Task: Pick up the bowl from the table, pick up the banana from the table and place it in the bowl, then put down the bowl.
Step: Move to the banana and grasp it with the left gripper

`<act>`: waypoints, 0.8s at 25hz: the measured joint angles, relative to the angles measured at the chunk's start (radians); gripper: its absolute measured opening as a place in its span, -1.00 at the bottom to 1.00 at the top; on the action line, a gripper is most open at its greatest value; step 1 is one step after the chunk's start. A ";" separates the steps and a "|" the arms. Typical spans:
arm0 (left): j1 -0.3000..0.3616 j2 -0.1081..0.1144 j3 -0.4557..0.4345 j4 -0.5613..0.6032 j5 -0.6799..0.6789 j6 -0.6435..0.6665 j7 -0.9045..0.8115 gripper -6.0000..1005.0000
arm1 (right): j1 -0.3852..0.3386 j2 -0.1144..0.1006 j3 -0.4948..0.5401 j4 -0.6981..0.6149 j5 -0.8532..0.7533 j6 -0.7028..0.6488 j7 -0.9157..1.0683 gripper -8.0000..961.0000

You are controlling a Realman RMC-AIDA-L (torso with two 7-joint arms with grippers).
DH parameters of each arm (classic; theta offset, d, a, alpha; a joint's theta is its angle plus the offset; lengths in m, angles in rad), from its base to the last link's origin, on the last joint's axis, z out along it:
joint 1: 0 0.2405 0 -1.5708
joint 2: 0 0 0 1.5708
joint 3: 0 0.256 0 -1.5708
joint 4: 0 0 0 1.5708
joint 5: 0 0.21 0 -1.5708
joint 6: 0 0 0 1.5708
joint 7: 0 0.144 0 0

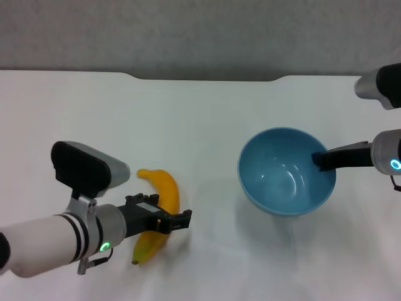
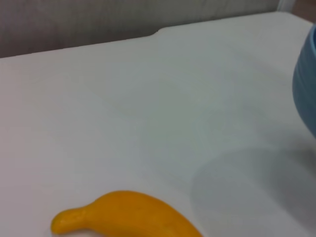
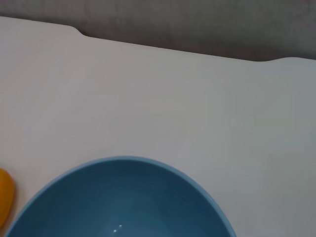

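The light-blue bowl (image 1: pixel 285 179) is at the right of the white table (image 1: pixel 207 119). My right gripper (image 1: pixel 318 162) is shut on its right rim, one finger inside the bowl. The bowl's shadow on the table in the left wrist view suggests it hangs a little above the table. The bowl is empty and also shows in the right wrist view (image 3: pixel 118 202) and the left wrist view (image 2: pixel 307 84). The yellow-orange banana (image 1: pixel 166 188) lies on the table at the front left. My left gripper (image 1: pixel 178 221) is over the banana's middle. The banana's end shows in the left wrist view (image 2: pixel 123 215).
The table's far edge has a shallow notch (image 1: pixel 207 78) in front of a grey wall. White tabletop lies between the banana and the bowl.
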 joint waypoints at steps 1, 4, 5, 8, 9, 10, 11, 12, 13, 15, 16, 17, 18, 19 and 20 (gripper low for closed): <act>-0.003 0.000 0.012 0.006 0.000 0.013 0.001 0.71 | 0.001 0.000 -0.001 0.000 0.000 0.001 0.000 -0.91; -0.007 0.000 0.045 0.027 0.002 0.058 0.004 0.71 | 0.002 0.000 -0.003 -0.002 0.000 0.002 0.000 -0.91; -0.008 0.000 0.052 0.031 0.002 0.072 0.004 0.71 | 0.002 0.000 -0.003 -0.002 0.000 0.002 0.000 -0.91; -0.010 -0.001 0.086 0.043 0.002 0.130 0.005 0.71 | 0.002 0.000 -0.004 -0.003 0.001 0.005 0.000 -0.91; -0.011 -0.001 0.092 0.046 0.002 0.140 0.005 0.71 | 0.002 0.000 -0.003 -0.003 0.001 0.007 0.000 -0.91; -0.013 -0.001 0.098 0.050 0.001 0.149 0.005 0.71 | 0.002 0.000 -0.001 -0.003 0.001 0.009 0.000 -0.91; -0.014 -0.001 0.101 0.054 -0.001 0.155 0.005 0.71 | 0.002 0.000 0.000 -0.003 0.001 0.011 -0.001 -0.91; -0.015 -0.002 0.103 0.058 -0.002 0.159 0.004 0.71 | 0.002 0.000 0.001 -0.004 0.001 0.012 -0.001 -0.91; -0.017 -0.002 0.106 0.063 -0.003 0.164 0.004 0.71 | 0.002 0.000 0.001 -0.005 0.001 0.012 -0.002 -0.91; -0.020 -0.003 0.109 0.071 -0.004 0.169 0.004 0.71 | 0.002 0.000 -0.001 -0.006 0.001 0.012 -0.002 -0.91; -0.022 -0.003 0.112 0.075 -0.004 0.169 0.003 0.71 | 0.002 0.000 -0.002 -0.006 0.001 0.012 -0.002 -0.91; -0.024 -0.003 0.115 0.078 -0.005 0.171 0.001 0.71 | 0.002 0.000 -0.003 -0.006 0.001 0.012 -0.001 -0.91; -0.027 -0.003 0.118 0.082 -0.005 0.172 -0.001 0.71 | 0.003 0.000 -0.004 -0.006 0.002 0.012 -0.001 -0.91; -0.028 -0.004 0.120 0.086 -0.005 0.173 -0.004 0.71 | 0.003 0.000 -0.004 -0.006 0.002 0.012 -0.001 -0.91; -0.029 -0.004 0.120 0.087 -0.006 0.173 -0.006 0.71 | 0.004 0.000 -0.004 -0.006 0.002 0.012 -0.001 -0.91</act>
